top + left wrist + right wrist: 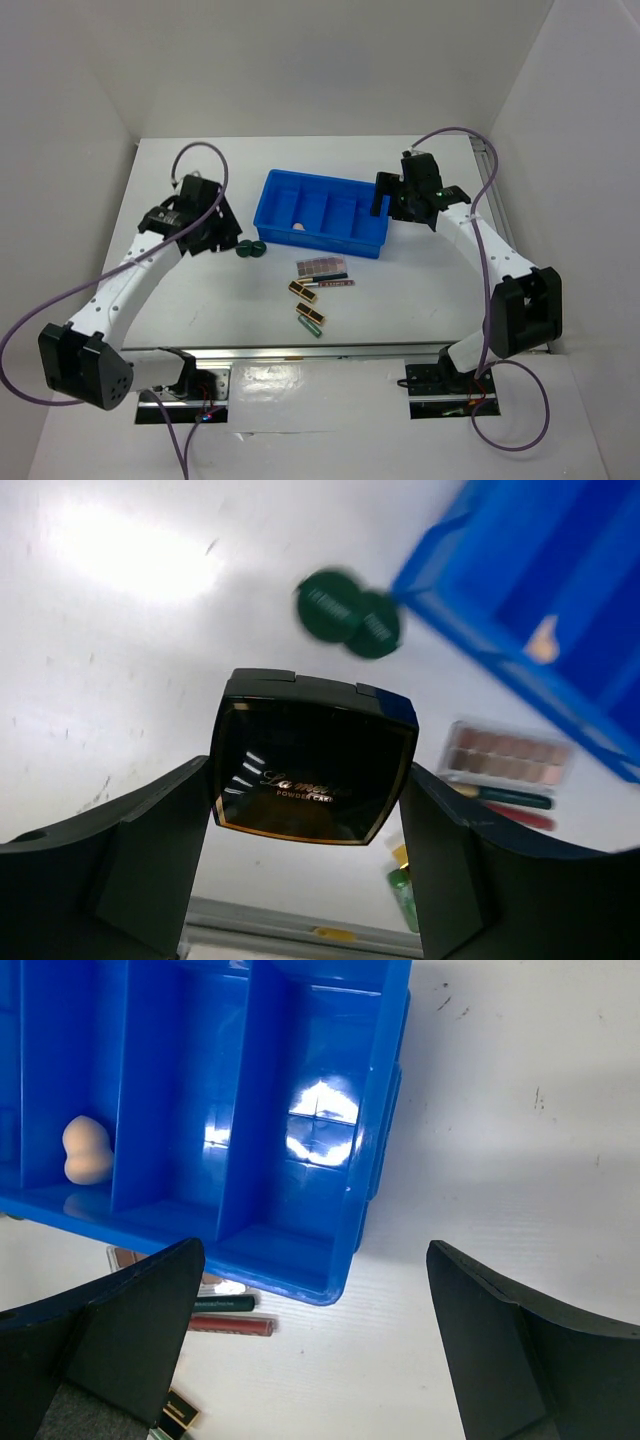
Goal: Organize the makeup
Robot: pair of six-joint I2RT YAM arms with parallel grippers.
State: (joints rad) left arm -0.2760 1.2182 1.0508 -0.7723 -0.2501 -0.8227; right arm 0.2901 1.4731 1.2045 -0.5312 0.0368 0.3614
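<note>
My left gripper (210, 232) is shut on the black square compact (312, 770), held above the table left of two dark green round pieces (250, 250), which also show in the left wrist view (345, 612). My right gripper (388, 203) is open and empty over the right end of the blue tray (330, 240). The peach sponge (297, 226) lies in a tray compartment (85, 1150). In front of the tray lie the pinkish palette (320, 266), thin pencils (330, 282), black-gold cases (303, 292) and a green tube (311, 326).
The tray's other compartments (320, 1130) hold nothing that I can see. White walls close in the table at the back and sides. A metal rail (320, 352) runs along the near edge by the arm bases.
</note>
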